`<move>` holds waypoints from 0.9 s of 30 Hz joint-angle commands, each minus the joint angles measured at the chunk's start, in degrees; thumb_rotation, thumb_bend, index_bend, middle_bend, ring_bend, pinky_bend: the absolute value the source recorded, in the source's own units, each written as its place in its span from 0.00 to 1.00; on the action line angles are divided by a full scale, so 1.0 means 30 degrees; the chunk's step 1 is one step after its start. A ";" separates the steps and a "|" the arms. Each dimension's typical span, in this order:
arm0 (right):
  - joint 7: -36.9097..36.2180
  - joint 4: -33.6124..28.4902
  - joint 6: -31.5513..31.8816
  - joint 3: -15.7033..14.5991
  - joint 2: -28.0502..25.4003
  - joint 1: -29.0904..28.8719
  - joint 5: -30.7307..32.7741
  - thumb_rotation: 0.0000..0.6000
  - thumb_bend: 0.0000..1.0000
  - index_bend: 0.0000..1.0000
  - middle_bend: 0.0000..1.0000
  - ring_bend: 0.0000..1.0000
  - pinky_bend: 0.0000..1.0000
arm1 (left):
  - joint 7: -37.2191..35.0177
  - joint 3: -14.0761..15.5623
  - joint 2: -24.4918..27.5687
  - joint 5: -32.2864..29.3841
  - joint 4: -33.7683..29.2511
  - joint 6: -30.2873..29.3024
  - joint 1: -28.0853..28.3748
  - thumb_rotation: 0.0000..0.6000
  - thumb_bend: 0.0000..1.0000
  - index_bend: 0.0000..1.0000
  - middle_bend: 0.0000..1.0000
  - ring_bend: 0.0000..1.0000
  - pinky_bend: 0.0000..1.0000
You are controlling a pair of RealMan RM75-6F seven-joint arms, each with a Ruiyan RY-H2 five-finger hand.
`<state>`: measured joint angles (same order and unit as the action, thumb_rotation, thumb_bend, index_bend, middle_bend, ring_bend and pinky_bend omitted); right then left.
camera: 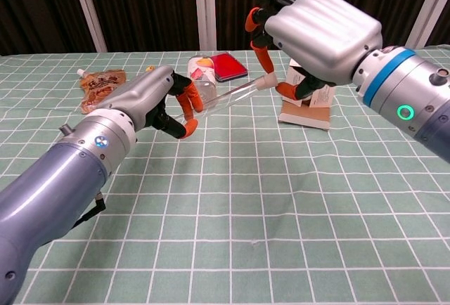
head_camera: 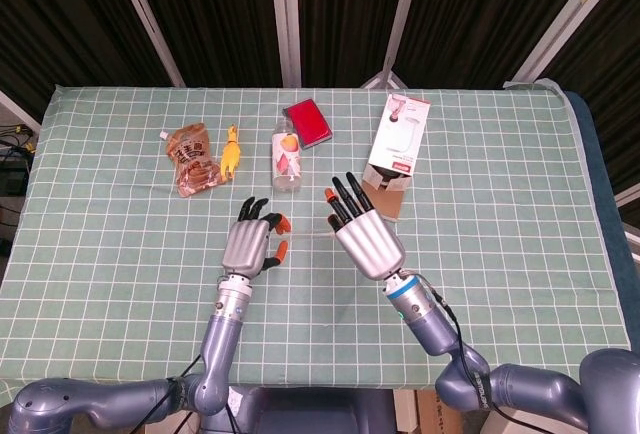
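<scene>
We count one clear tube (camera: 235,94), held between both hands above table mid-front. Left hand (head_camera: 250,242) pinches near end; right hand (head_camera: 362,234) pinches white-capped end. Behind: one bottle (head_camera: 286,155), one red case (head_camera: 308,121), one box (head_camera: 399,139), one snack pouch (head_camera: 191,158), one yellow toy (head_camera: 232,153). Bottle, box nearest hands; near cloth (head_camera: 520,254) open to edges.

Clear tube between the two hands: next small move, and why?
Probably ease the right hand off slowly. The clear tube spans both hands above the table: the left hand pinches its lower end and the right hand's fingers sit at the white-capped end. Whether the right hand grips or only touches it is unclear, so test gently.
</scene>
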<state>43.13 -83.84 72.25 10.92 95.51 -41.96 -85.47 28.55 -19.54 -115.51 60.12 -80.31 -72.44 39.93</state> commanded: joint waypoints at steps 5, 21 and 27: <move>0.0083 -0.0038 -0.0008 0.0022 0.0029 0.0012 -0.0060 1.00 0.36 0.58 0.22 0.02 0.00 | -0.0059 -0.0041 0.0017 0.0043 0.0086 0.0003 0.0026 1.00 0.72 0.49 0.50 0.12 0.02; 0.0395 -0.0388 -0.0304 -0.0010 -0.0149 0.0164 0.0207 1.00 0.36 0.13 0.11 0.00 0.00 | -0.0413 0.0007 -0.0018 0.0253 0.0275 0.0044 0.0029 1.00 0.72 0.49 0.50 0.13 0.02; 0.0622 -0.0735 -0.0408 -0.0032 -0.0233 0.0282 0.0470 1.00 0.36 0.00 0.02 0.00 0.00 | -0.0660 0.0085 -0.0013 0.0395 0.0356 0.0042 -0.0024 1.00 0.72 0.49 0.50 0.13 0.02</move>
<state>44.93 -85.98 71.05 10.81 94.82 -41.16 -84.13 26.59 -19.31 -115.55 61.28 -79.26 -72.31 39.88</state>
